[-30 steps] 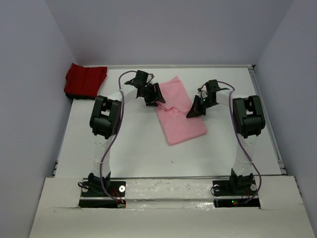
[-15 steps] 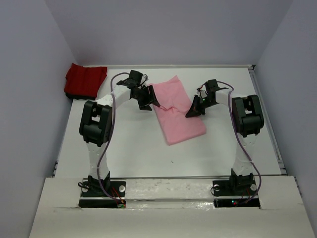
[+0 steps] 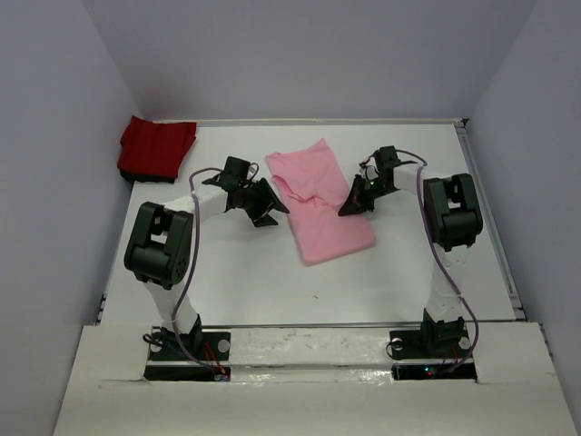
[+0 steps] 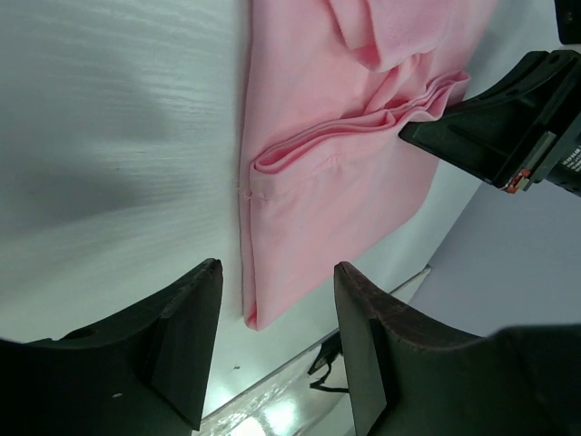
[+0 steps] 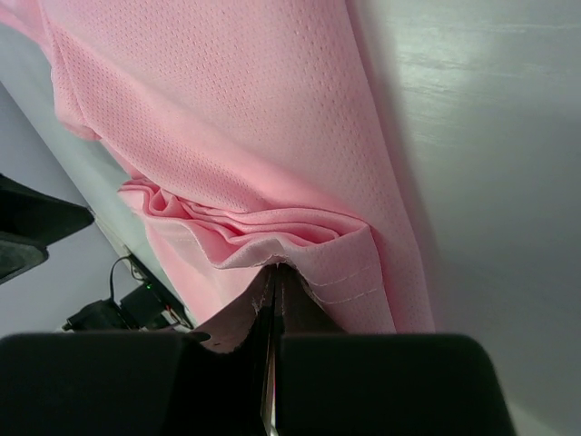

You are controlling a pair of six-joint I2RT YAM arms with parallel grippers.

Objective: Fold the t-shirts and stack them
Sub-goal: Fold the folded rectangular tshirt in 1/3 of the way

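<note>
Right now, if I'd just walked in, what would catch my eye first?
A pink shirt lies partly folded mid-table, its right edge pinched in the shut right pincer. The left pincer hangs open beside its left edge, and a red shirt sits in the far left corner.

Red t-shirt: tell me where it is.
Top view: the red t-shirt lies in the far-left corner of the table, against the left wall, apart from the pink t-shirt.
</note>
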